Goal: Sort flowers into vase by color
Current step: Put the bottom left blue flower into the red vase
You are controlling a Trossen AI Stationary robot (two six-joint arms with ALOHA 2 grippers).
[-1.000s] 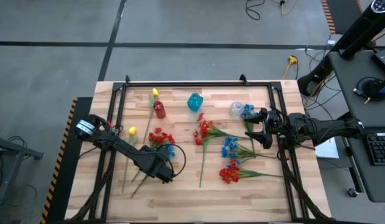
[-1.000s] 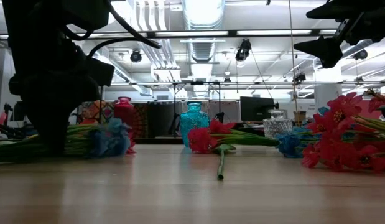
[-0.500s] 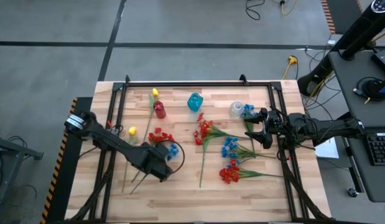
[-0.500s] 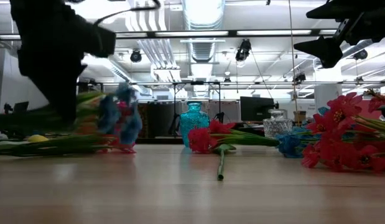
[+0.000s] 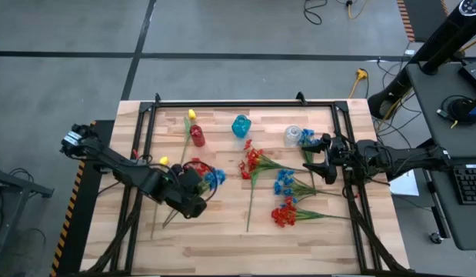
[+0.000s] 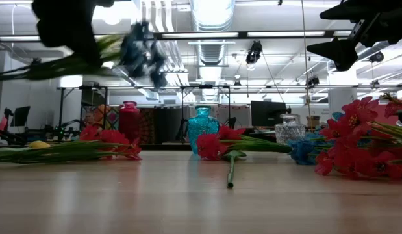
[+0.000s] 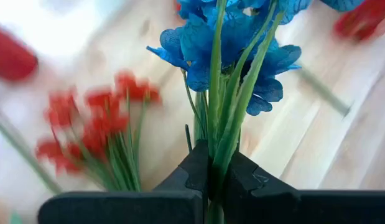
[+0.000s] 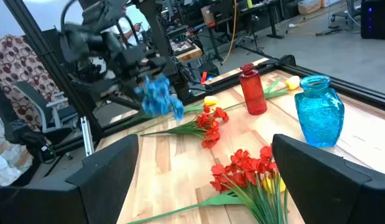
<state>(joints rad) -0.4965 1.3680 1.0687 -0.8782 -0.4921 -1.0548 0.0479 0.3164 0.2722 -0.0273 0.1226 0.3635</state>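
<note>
My left gripper (image 5: 196,188) is shut on a blue flower spray (image 5: 214,178) and holds it high above the table's left half; in the low view its blooms (image 6: 142,53) hang in the air. A red spray (image 5: 197,167) and a yellow flower (image 5: 163,162) lie flat on the wood beneath. A red vase (image 5: 197,135), a teal vase (image 5: 241,125) and a clear vase (image 5: 292,135) stand along the far side. My right gripper (image 5: 319,158) is open and hovers right of the clear vase, touching nothing. My left gripper pinches the blue spray's bundled green stems (image 7: 217,152) between its two fingers (image 7: 195,171), just below the blooms. The fingers lie across the stems. The spray is lifted clear of the table and lies roughly level, with its stem ends (image 6: 19,68) trailing behind the gripper.
More sprays lie in the table's middle and right: a red one (image 5: 253,161), a blue one (image 5: 284,183) and another red one (image 5: 284,214). A yellow flower (image 5: 191,115) lies by the red vase. A black frame rail (image 5: 238,102) runs along the far edge.
My left gripper has risen, still shut on the blue spray, and drifted a little toward the far edge. The spray has gone from lying on the table beside the red spray to hanging well clear of it. The red spray has stayed on the wood.
</note>
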